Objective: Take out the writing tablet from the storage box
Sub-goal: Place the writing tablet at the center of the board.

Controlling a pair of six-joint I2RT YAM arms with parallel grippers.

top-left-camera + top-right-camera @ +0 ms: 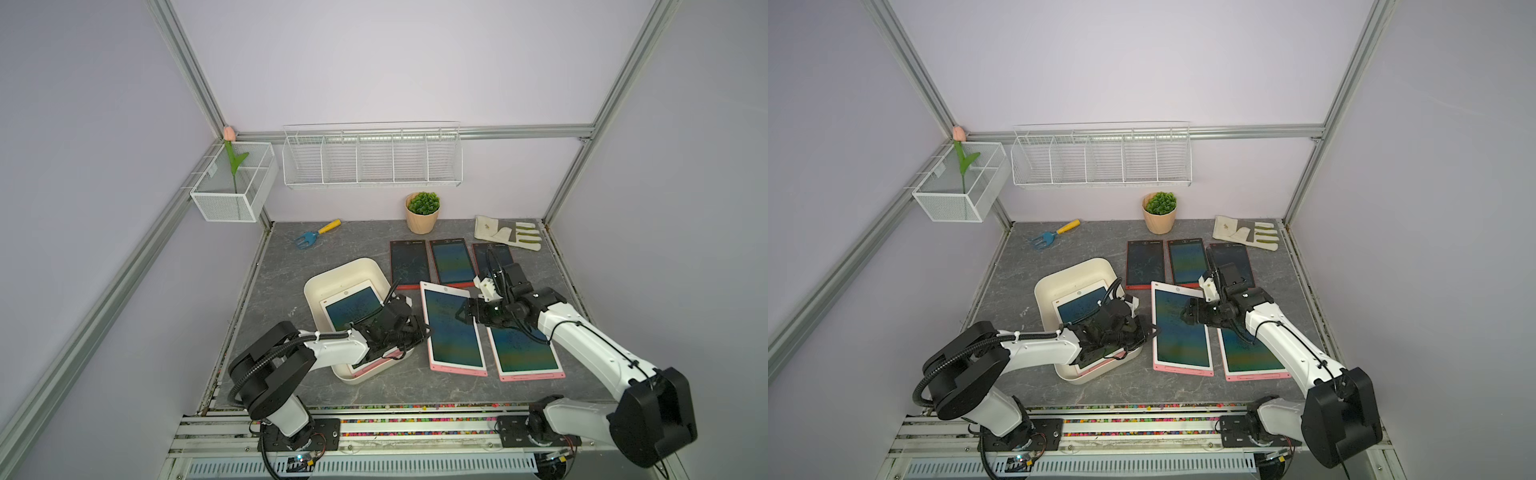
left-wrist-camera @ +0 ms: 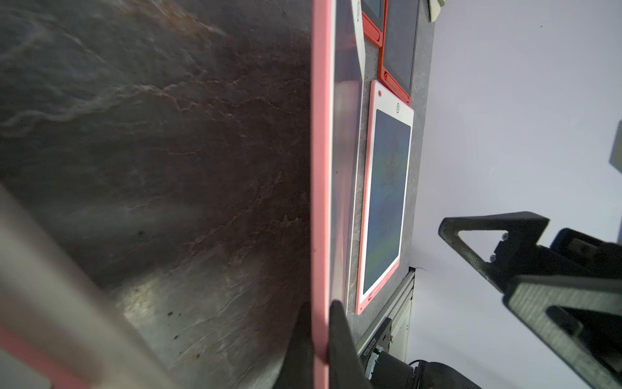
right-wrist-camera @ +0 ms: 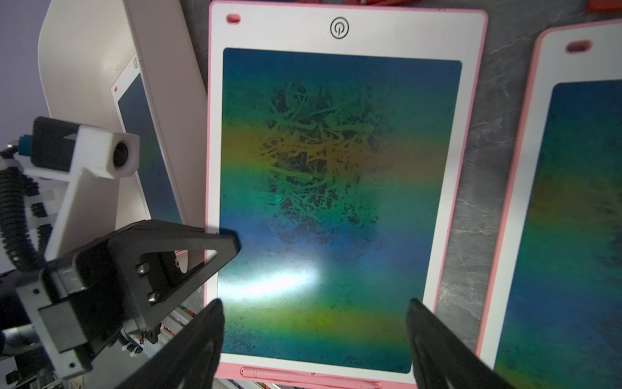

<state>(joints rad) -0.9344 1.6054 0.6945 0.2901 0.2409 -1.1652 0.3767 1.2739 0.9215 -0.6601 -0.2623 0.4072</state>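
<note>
The cream-white storage box point(image 1: 332, 272) point(image 1: 1065, 270) point(image 3: 91, 50) sits left of centre with one white-framed writing tablet point(image 1: 353, 305) point(image 1: 1079, 305) point(image 3: 141, 134) lying inside it. A second pink-and-white tablet point(image 1: 453, 332) point(image 1: 1179, 328) point(image 3: 340, 151) lies outside, just right of the box. My left gripper point(image 1: 424, 332) point(image 1: 1152, 330) point(image 2: 319, 304) is shut on that tablet's pink left edge point(image 2: 319, 168). My right gripper point(image 1: 461, 316) point(image 1: 1185, 313) point(image 3: 314, 303) hovers open over its screen, fingers wide apart with nothing between them.
Another pink-and-white tablet point(image 1: 525, 353) lies to the right, partly under my right arm. Three red-framed tablets point(image 1: 409, 264) line the back. A potted plant point(image 1: 423, 212), a work glove point(image 1: 507, 232) and a blue hand rake point(image 1: 316, 235) sit near the rear wall.
</note>
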